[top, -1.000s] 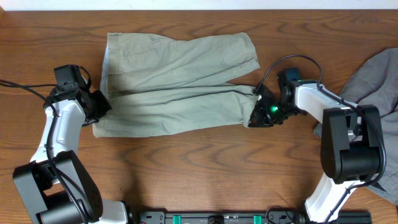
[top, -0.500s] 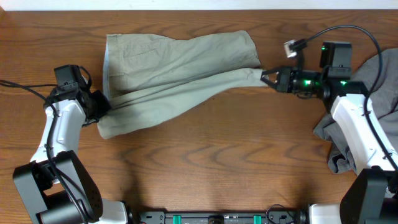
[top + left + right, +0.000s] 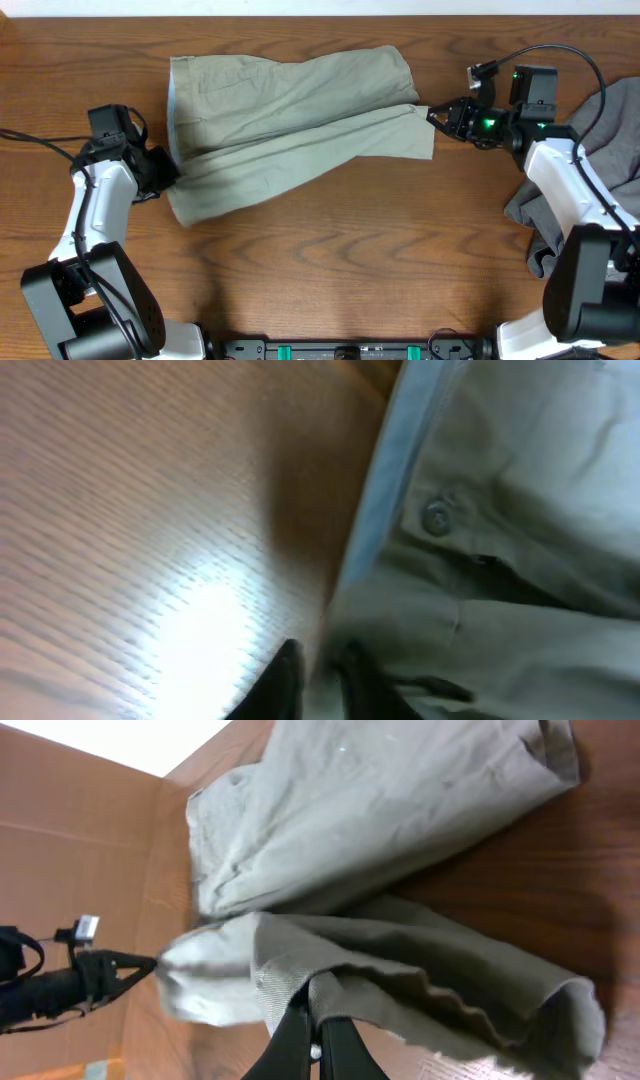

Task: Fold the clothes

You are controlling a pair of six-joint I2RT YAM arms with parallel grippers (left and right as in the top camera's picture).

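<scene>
Shorts [image 3: 290, 110] of pale khaki lie spread across the far middle of the table [image 3: 330, 280], waistband [image 3: 172, 110] toward the robot's left and the two legs running off to its right. A grey garment [image 3: 610, 120] sits heaped at the right edge, partly under that arm and in neither tool's hold. The right gripper [image 3: 437, 117] is pinched tight on the hem of the nearer leg (its own camera shows the cloth draped over the closed fingertips, the hem hanging in a loose curl). That leg slants up from the waistband's near corner to meet the farther leg's end. The left gripper [image 3: 166, 178] sits on the waistband edge, between its middle and that near corner. In its wrist view the two dark fingertips [image 3: 285, 678] stand a little apart with the cloth's edge between them, just below the button [image 3: 436, 518], and I cannot tell whether they grip it or not. To my eye this is the lengthwise fold, one leg to go over the other. The next move, I'd judge, calls for laying that hem squarely on the farther leg's hem and carrying the waistband corner over to match, or the fold will lie skewed.
</scene>
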